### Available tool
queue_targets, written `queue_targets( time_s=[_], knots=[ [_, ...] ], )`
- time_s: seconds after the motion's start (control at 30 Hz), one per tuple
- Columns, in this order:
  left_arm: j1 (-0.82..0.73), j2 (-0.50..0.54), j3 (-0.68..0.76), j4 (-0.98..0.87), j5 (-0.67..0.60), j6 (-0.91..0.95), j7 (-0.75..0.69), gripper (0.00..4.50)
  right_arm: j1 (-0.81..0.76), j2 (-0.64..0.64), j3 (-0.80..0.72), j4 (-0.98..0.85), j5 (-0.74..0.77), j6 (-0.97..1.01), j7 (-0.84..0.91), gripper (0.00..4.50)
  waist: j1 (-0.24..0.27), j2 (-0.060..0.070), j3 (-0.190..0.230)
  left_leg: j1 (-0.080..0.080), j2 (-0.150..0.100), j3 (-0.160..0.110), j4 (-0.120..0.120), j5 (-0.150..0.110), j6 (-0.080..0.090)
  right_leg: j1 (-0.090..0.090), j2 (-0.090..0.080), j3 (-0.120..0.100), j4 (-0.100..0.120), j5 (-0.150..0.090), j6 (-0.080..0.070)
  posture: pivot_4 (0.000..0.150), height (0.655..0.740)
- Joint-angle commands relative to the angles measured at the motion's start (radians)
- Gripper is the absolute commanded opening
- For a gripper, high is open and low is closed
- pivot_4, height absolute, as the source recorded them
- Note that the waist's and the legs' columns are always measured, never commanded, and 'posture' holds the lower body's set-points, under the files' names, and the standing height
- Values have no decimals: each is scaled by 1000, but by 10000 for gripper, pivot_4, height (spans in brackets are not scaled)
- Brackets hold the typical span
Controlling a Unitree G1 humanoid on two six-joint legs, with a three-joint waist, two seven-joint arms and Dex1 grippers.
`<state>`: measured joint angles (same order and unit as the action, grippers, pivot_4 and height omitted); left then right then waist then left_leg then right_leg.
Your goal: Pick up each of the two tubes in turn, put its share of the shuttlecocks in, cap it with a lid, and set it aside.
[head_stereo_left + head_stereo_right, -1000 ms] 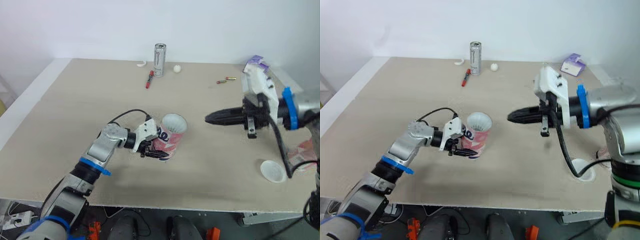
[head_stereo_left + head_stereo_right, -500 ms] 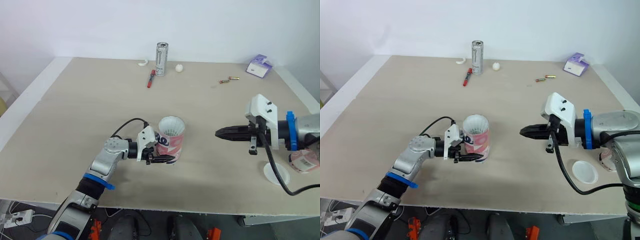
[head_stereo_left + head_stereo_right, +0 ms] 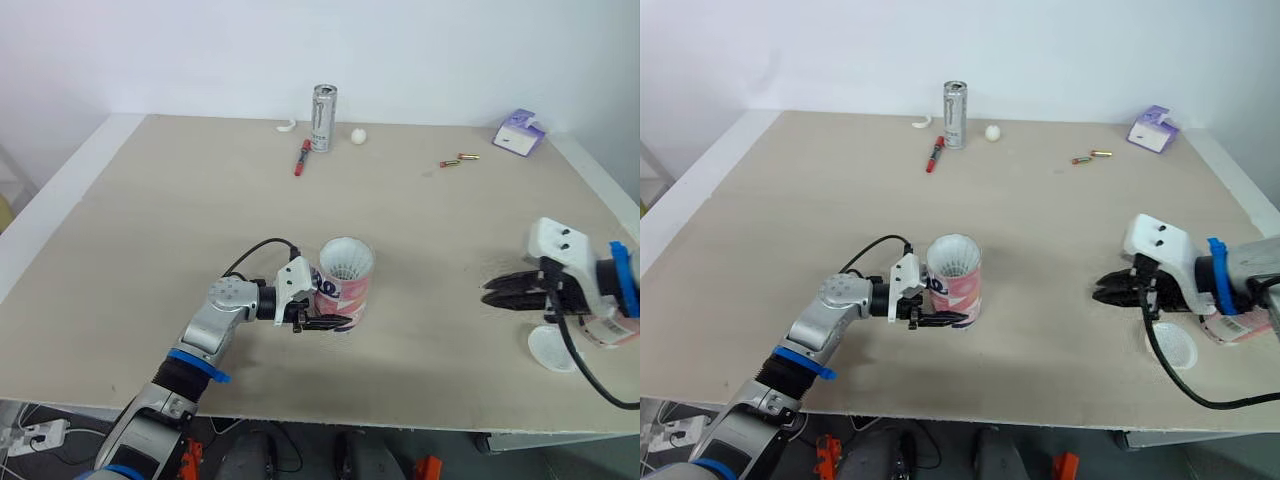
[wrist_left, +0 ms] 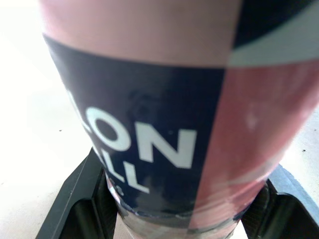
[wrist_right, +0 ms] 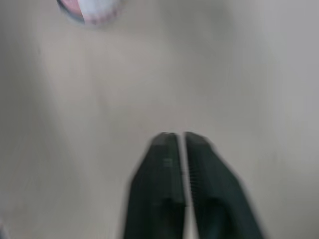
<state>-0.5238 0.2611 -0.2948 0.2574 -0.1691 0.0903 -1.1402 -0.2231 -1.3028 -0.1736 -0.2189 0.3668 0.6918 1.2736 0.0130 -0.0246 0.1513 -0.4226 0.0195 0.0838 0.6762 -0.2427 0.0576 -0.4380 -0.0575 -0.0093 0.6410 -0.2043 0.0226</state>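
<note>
Left gripper (image 3: 326, 318) pinches tube (image 3: 345, 285), seemingly filled, uncapped. Right gripper (image 3: 489, 293) pressed together, empty; lid (image 3: 553, 348) just beside it. Second tube (image 3: 612, 328) untouched.

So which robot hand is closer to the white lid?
Right. The right gripper is just beside the lid, near the table's front edge. The left gripper is far off across the table, gripping the tube.
</note>
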Motion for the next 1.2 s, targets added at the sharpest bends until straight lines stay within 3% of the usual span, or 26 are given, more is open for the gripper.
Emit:
queue_targets(
  time_s=[0.03, 0.1, 0.17, 0.23, 0.77, 1.2],
  knots=[
    [34, 7, -61, 31, 18, 25, -44, 26639, 19, -45, -35, 22, -10, -35, 33, 24813, 0, 0, 0, 0, 0, 0, 0, 0, 0, 0, 0, 0, 0, 0, 0, 1500, 7400],
    [38, 16, -68, 41, 22, 34, -58, 26639, 79, -84, -47, 37, -43, -60, 59, 37183, 0, 1, 0, 0, 0, -1, -1, -1, 0, 0, 1, 0, 0, -1, 0, 1500, 7400],
    [39, 19, -69, 40, 24, 33, -60, 26639, 148, -112, -78, 29, -51, -43, 84, 42600, 1, 1, -1, 0, -1, -2, -1, -1, 0, 1, 1, 0, 0, -4, 3, 1500, 7400],
    [39, 20, -67, 36, 23, 34, -59, 26639, 201, -117, -115, 10, -41, 2, 89, 44103, 0, 3, -2, 1, 0, -2, -1, -3, 0, 2, 1, 0, 0, -4, 2, 1500, 7400],
    [26, 19, -71, 41, 17, 42, -81, 26639, 437, 5, -260, -117, -73, 202, -74, 44103, 0, 5, -3, 3, -1, -5, -1, -5, 1, 5, 2, -1, 0, -7, 10, 1500, 7400],
    [18, 25, -74, 36, 18, 49, -88, 26639, 465, 53, -249, -110, -88, 245, -187, 44103, 0, 5, -3, 4, -1, -5, -1, -5, 1, 6, 2, -1, 0, -7, 10, 1500, 7400]
  ],
)
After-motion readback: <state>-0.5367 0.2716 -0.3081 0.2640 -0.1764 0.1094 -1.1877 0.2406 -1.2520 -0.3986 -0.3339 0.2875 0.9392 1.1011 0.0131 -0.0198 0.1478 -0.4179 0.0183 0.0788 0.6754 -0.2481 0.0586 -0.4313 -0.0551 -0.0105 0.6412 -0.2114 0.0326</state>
